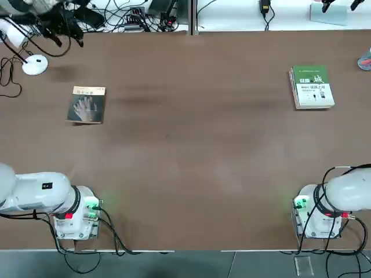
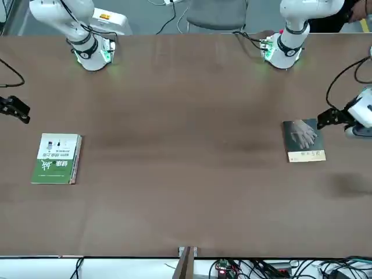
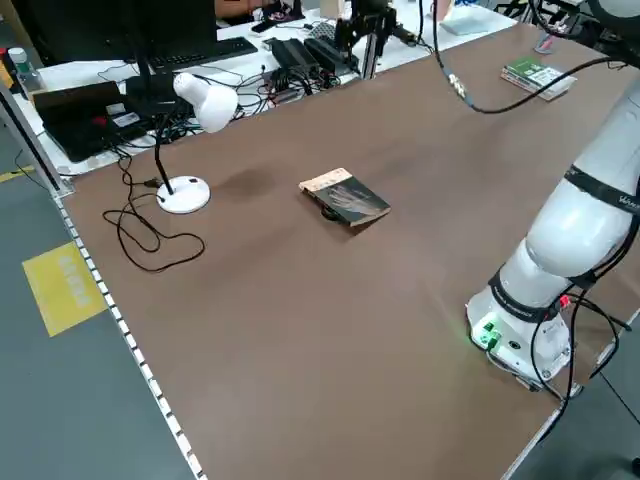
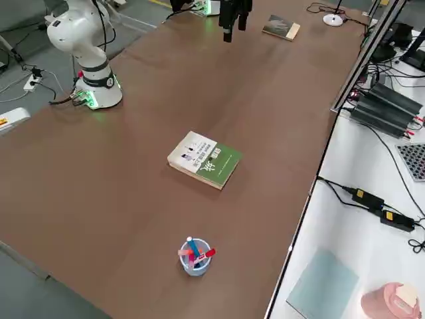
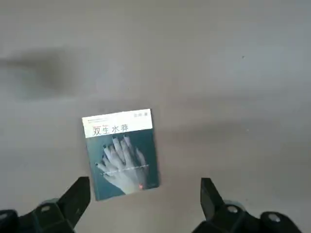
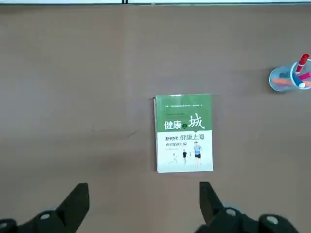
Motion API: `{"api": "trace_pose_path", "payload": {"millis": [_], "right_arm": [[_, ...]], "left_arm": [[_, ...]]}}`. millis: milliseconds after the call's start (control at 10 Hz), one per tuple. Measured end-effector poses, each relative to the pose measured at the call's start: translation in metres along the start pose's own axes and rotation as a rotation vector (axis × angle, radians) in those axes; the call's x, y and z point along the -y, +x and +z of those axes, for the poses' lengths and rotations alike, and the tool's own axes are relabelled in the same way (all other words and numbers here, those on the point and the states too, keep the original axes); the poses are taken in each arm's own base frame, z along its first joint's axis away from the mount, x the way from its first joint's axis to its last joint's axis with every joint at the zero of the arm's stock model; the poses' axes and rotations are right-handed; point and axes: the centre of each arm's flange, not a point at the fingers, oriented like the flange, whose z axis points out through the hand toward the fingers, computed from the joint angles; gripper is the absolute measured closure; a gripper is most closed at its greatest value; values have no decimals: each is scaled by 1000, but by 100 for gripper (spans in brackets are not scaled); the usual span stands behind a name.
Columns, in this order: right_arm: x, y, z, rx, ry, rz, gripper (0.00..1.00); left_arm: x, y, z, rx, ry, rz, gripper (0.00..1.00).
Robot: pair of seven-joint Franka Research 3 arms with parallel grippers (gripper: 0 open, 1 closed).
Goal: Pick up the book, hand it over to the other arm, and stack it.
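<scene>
While the left gripper (image 5: 146, 204) hovers above the table, jaws wide and gripping nothing, the dark grey hand-cover book (image 1: 86, 109) lies flat near the white lamp base (image 1: 35, 65), on the robot's left side of the brown tabletop (image 1: 191, 145)! Cables (image 1: 124, 17) tangle beyond its far edge. Over to the right, the green-and-white book (image 1: 312, 87) sits near the marker cup (image 4: 196, 258), and the right gripper (image 6: 144, 206) hangs above the table, spread wide, also holding nothing.

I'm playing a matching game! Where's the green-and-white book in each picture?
Top: upper right, the green-and-white book.
Front: left.
Left side: top right.
Right side: centre.
Left wrist: not there.
Right wrist: centre.
Landmark: pen cup, near the book in top, right side, right wrist.
</scene>
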Motion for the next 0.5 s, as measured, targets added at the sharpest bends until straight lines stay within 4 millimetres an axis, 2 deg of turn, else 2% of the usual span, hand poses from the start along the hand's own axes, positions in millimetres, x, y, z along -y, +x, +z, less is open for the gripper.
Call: {"api": "trace_pose_path", "payload": {"millis": [500], "right_arm": [[-5, 1, 1, 2, 0, 9, 0]], "left_arm": [[7, -28, 87, 58, 12, -1, 1]]}}
